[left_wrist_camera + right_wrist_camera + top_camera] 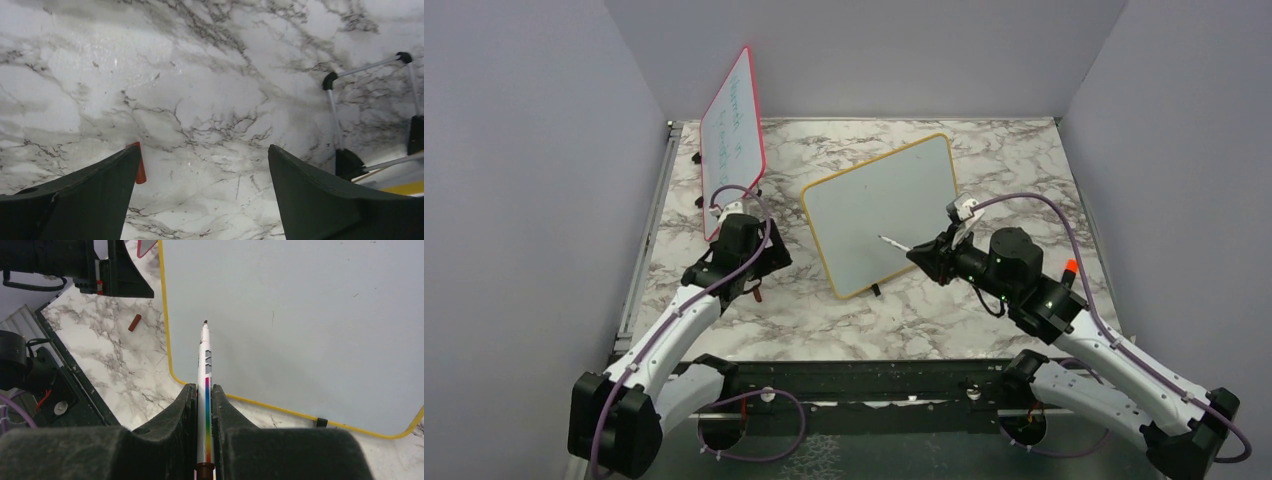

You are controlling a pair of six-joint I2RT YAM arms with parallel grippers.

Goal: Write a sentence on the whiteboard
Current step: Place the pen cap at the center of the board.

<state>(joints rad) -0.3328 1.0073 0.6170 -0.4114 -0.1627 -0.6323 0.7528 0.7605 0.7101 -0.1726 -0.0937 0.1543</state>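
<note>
Here the right fingers (175, 425) pinch a marker (205, 365), its tip near the whiteboard (300, 315). The left fingers (95, 195) are spread over the desk (200, 90), beside a red cap (141, 167).

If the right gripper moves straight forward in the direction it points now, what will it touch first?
Most likely the yellow-framed whiteboard. The marker clamped in the right gripper points at its white face, so the tip would land there first. How large the gap is, the views do not show.
</note>
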